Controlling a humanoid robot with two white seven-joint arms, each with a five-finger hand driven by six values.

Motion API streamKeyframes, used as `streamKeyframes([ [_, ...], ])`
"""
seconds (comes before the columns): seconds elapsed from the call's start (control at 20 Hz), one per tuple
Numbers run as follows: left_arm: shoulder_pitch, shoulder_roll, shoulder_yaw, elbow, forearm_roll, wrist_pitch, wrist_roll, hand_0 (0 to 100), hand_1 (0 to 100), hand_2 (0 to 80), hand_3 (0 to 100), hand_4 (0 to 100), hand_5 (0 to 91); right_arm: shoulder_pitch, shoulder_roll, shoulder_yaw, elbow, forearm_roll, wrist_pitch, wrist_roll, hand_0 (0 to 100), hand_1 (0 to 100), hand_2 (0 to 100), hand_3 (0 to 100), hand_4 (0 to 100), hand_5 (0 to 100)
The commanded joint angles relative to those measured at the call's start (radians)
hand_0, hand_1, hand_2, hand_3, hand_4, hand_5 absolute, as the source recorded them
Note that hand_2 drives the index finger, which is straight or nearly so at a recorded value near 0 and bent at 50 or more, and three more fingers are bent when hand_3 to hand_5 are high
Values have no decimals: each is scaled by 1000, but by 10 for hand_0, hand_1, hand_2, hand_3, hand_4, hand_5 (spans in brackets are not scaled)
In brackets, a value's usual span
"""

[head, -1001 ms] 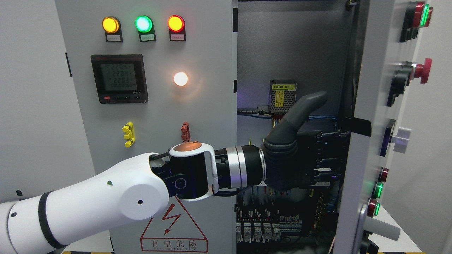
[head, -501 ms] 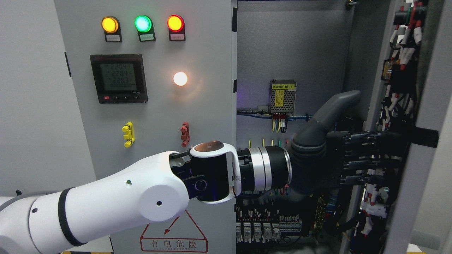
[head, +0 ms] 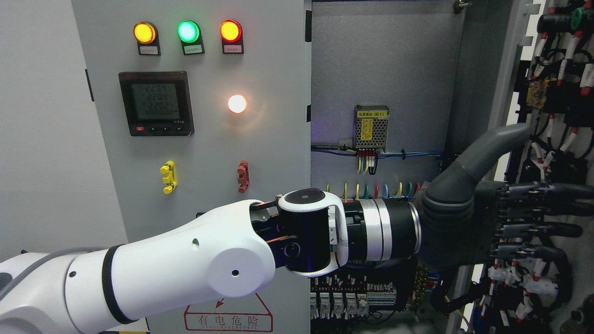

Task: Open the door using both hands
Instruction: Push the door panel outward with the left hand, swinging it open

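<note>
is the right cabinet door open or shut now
Open: the right door is swung wide, its wired inner face showing, the left hand flat against it, and the cabinet interior exposed.

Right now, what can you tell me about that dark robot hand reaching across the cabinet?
The left robot hand is dark grey, rubbery-looking, on a silver-and-black wrist and a white arm entering from the lower left. Its thumb points up; its black jointed fingers stretch flat to the right against the wired inner side of the open door. It grasps nothing.

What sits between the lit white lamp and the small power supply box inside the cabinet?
In the head view, only the left door edge with its black hinges separates the white lamp from the power supply.
</note>
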Motion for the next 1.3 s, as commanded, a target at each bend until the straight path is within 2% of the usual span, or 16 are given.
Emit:
streamKeyframes([
  [0.0,-12,-87,4,8,-3,-1,27,0,0,0,0,32,0,1,0,0,0,-25,0,0,0,0,0,0,0,0],
  [0.2,-20,-144,1,39,-3,-6,43,0,0,0,0,31,0,1,0,0,0,-25,0,0,0,0,0,0,0,0],
  [0.4,-25,-182,-3,76,-3,-58,52,0,0,0,0,31,0,-1,0,0,0,-25,0,0,0,0,0,0,0,0],
  [0.8,-29,-243,-8,93,-7,-84,182,0,0,0,0,31,0,-1,0,0,0,-25,0,0,0,0,0,0,0,0],
  [1.0,-29,-256,-11,93,-7,-110,205,0,0,0,0,31,0,-1,0,0,-1,-25,0,0,0,0,0,0,0,0],
  [1.25,-29,-259,-17,93,-10,-135,260,0,0,0,0,32,0,1,0,0,0,-25,0,0,0,0,0,0,0,0],
])
